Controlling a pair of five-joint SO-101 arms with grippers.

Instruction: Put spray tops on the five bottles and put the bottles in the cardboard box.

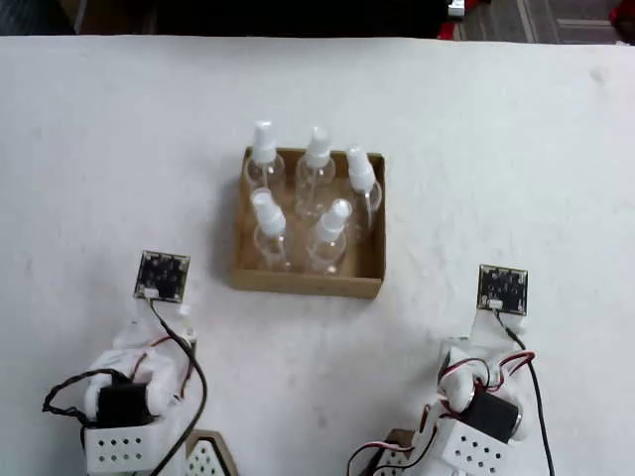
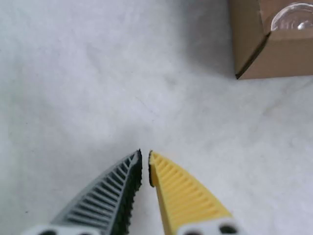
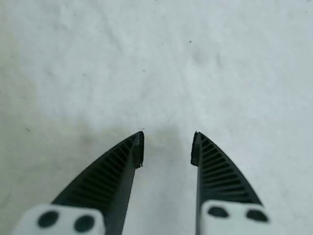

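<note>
Five bottles (image 1: 316, 180) stand upright in the cardboard box (image 1: 303, 284) at the middle of the table (image 1: 516, 139), three in the far row and two in the near row. Each carries a white spray top (image 1: 264, 139), and their long axes point up out of the box. None lies on the bare surface outside it.

The box sits ahead of both arms and between them. The left arm (image 1: 124, 407) is the nearer one, just off the box's near corner on its own side, and that corner (image 2: 274, 58) shows in its wrist view with the clear base of a bottle (image 2: 293, 14) inside. The right arm (image 1: 481, 412) rests well apart from the box on the other side, over plain table.

The left gripper (image 2: 145, 159) has its grey and yellow fingers drawn together to a sliver and holds nothing. The right gripper (image 3: 167, 146) has its two black fingers parted by a narrow gap and is also empty.

By this layout the capping and boxing look complete. Any further touch would fall most easily to the left arm, reaching forward and inward to the box and coming down on a bottle from above.
</note>
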